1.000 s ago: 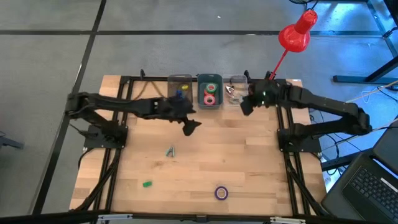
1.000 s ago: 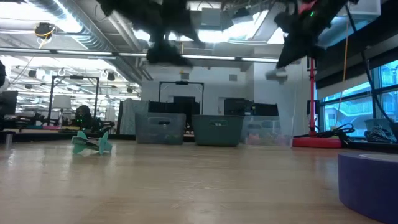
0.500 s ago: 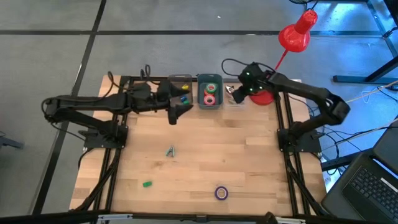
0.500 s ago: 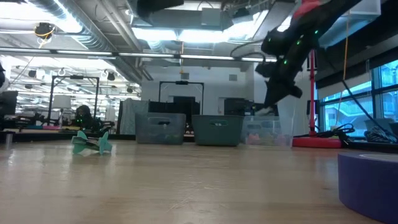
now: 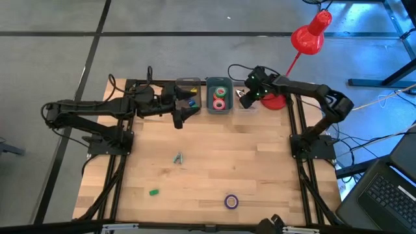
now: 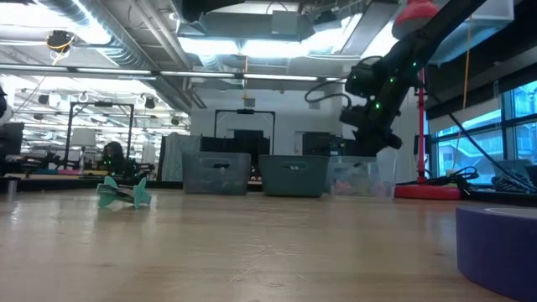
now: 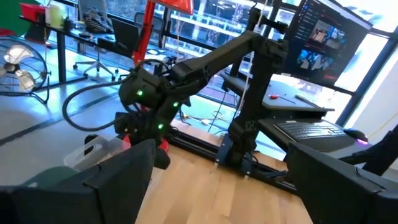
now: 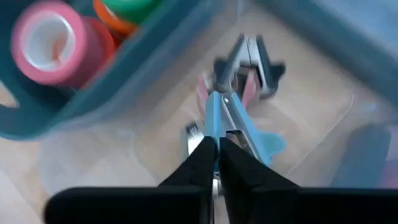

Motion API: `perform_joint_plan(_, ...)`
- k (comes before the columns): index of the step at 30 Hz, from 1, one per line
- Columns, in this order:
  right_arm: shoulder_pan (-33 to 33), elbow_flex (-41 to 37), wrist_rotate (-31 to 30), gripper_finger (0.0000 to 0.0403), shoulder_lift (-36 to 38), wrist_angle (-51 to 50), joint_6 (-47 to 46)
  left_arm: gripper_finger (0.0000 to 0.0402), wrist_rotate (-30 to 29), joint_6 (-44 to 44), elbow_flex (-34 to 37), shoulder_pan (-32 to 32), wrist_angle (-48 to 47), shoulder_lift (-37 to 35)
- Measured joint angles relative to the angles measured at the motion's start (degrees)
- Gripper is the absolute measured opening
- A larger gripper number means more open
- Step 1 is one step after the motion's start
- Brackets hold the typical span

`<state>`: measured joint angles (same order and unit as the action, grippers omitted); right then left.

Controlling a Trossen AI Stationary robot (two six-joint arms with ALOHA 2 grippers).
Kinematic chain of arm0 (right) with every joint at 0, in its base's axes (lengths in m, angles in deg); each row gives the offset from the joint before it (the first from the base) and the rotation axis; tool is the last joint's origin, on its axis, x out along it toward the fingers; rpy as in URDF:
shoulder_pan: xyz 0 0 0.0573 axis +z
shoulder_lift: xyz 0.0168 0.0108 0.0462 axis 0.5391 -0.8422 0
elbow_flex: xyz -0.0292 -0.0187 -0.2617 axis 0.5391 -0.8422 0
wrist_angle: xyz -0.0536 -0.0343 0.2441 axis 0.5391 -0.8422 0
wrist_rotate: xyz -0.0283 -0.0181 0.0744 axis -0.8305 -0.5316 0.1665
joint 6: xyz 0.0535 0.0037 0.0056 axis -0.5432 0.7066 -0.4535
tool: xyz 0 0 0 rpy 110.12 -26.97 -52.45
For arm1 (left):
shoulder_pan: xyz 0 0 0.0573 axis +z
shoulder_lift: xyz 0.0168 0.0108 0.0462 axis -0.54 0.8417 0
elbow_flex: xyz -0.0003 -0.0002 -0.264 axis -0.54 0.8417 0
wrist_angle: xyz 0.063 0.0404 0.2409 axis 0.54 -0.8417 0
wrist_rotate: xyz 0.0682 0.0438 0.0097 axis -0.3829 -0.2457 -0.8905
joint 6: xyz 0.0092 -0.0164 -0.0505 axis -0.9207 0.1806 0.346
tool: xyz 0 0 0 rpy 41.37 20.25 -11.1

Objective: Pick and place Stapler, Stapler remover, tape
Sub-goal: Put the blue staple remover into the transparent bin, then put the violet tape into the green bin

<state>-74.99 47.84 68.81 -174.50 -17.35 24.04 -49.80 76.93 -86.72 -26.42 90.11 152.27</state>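
Three bins stand along the far edge: a clear bin point(image 5: 187, 90) with staplers, a teal bin point(image 5: 220, 83) with tape rolls point(image 8: 48, 42), and a clear bin point(image 5: 246, 83) with stapler removers. My right gripper point(image 5: 247, 99) point(image 8: 216, 149) is shut, pointing down into that last bin, at a blue stapler remover point(image 8: 239, 127). A grey and pink remover point(image 8: 247, 61) lies beyond it. My left gripper point(image 5: 180, 117) point(image 7: 221, 149) is open and empty, in front of the stapler bin. A teal stapler remover point(image 5: 177, 157) point(image 6: 122, 191) and a purple tape point(image 5: 231, 201) point(image 6: 499, 252) lie on the table. My right gripper comes from above, pointing down into the clear bin, and is shut on the near end point(image 8: 219, 121) of the blue stapler remover. The fingers point(image 8: 198, 163) hide the pinch itself. Whether the remover rests on the bin floor, I cannot tell.
A small green piece point(image 5: 153, 192) lies near the table's left near corner. A red lamp point(image 5: 311, 32) stands with its base point(image 5: 274, 102) beside the right bin. The arms' frames run along both table sides; bare wood lies between them.
My right gripper has come down over the right clear bin, carrying a small pale thing with it. My left gripper has risen, ending in front of the stapler bin.
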Motion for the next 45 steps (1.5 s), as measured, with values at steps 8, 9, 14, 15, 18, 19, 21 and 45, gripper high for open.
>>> perform_joint_plan(8, 0.0, 0.0, -0.4, 0.0111, 5.9, 3.3, -0.2, 0.0352, 0.0, 0.0, 0.0, 0.7, 0.0, 0.0)
perform_joint_plan(9, -0.1, 0.0, -0.4, 0.0125, 6.3, 3.3, -0.1, 0.0352, 0.0, 0.0, 0.0, 0.8, 0.0, 0.0)
perform_joint_plan(14, -0.1, 0.0, 6.9, 0.0181, 9.4, 2.8, -2.4, 0.0352, 0.0, 0.0, 0.0, 1.0, 0.0, 0.0)
perform_joint_plan(15, 0.5, 0.0, 10.1, 0.0187, 11.2, 2.9, -3.4, 0.0352, 0.0, -0.1, 0.0, 1.0, 0.0, 0.0)
perform_joint_plan(18, 4.8, 0.0, 17.8, 0.0193, 17.5, 1.6, -6.5, 0.0352, 0.0, -1.3, 0.0, 1.0, -0.2, 0.0)
perform_joint_plan(19, 6.9, 0.0, 19.1, 0.0193, 19.8, -0.2, -7.4, 0.0352, -0.1, -1.4, 0.0, 1.0, -0.3, 0.0)
perform_joint_plan(21, 12.6, 0.0, 19.3, 0.0191, 24.3, -4.6, -9.1, 0.0352, -0.5, -1.8, 0.0, 1.0, -0.3, 0.0)
perform_joint_plan(45, 70.3, 0.0, -4.5, 0.0158, 13.6, -1.7, -39.4, 0.0352, -1.7, -5.0, 0.0, 5.5, -1.2, 0.1)
